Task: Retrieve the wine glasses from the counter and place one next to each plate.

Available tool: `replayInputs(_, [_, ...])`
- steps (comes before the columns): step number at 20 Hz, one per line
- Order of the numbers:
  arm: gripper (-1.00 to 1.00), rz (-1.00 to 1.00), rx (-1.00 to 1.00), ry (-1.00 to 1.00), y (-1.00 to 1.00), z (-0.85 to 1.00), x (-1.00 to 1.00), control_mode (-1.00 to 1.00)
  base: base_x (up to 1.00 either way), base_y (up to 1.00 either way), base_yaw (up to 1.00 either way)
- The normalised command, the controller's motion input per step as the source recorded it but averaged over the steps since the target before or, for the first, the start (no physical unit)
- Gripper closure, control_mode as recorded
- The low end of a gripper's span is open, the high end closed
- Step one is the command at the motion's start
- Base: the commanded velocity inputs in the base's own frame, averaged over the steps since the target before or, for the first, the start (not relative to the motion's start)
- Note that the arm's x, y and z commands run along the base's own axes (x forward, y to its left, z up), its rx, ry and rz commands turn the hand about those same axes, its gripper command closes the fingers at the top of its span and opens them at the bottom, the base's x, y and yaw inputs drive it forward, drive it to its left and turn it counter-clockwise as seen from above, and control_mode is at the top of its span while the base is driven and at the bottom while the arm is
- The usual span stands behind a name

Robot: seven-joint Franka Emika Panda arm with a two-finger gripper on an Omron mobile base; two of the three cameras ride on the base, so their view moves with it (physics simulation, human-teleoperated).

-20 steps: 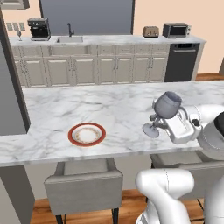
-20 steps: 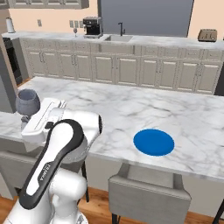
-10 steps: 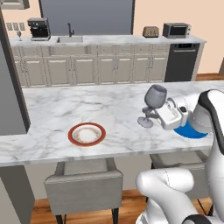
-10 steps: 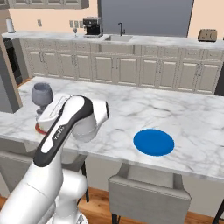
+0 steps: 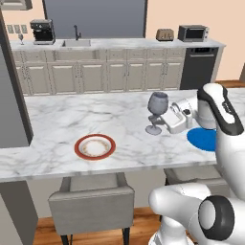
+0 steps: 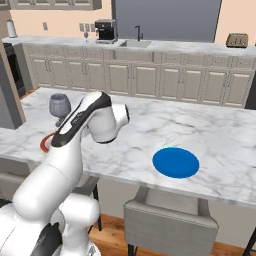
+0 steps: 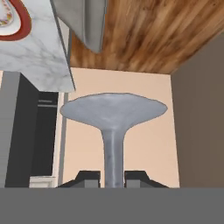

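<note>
My gripper (image 5: 166,118) is shut on the stem of a grey-blue wine glass (image 5: 157,111), held upright low over the marble island (image 5: 57,119). Whether its foot touches the top I cannot tell. In the hand view the glass's round foot (image 7: 113,109) spreads above the stem, which sits between my fingertips (image 7: 89,176). The white plate with a red-brown rim (image 5: 94,146) lies left of the glass. Right of it lies the blue plate (image 5: 201,139), half behind my arm and whole in the right base view (image 6: 175,162). A second wine glass (image 5: 20,37) stands on the far counter (image 5: 124,44).
Grey stools (image 5: 91,201) are tucked along the island's near edge. On the far counter stand a coffee machine (image 5: 42,31), a sink faucet (image 5: 75,32), a toaster (image 5: 165,34) and a microwave (image 5: 193,32). A dark dishwasher front (image 5: 196,69) is at the right.
The arm has carried the wine glass farther out over the island, away from the base, and a little lower. Plates have not moved.
</note>
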Motion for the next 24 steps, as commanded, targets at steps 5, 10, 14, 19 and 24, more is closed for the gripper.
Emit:
replayInputs(5, [1.0, 0.0, -0.03, -0.03, 0.0, -0.43, 0.42, -1.0, 0.0, 0.0, 0.0])
replayInputs(10, [1.0, 0.0, -0.15, -0.23, 0.13, -0.12, 0.02, -1.0, 0.0, 0.0, 0.0])
replayInputs(14, [1.0, -0.05, -0.11, -0.15, 0.27, -0.11, 0.0, -1.0, 0.0, 0.0, 0.0])
replayInputs(19, [1.0, -0.03, 0.01, 0.01, 0.16, -0.18, 0.0, -1.0, 0.0, 0.0, 0.0])
replayInputs(24, [1.0, -0.01, 0.09, 0.04, 0.0, -0.26, 0.0, -1.0, 0.0, 0.0, 0.0])
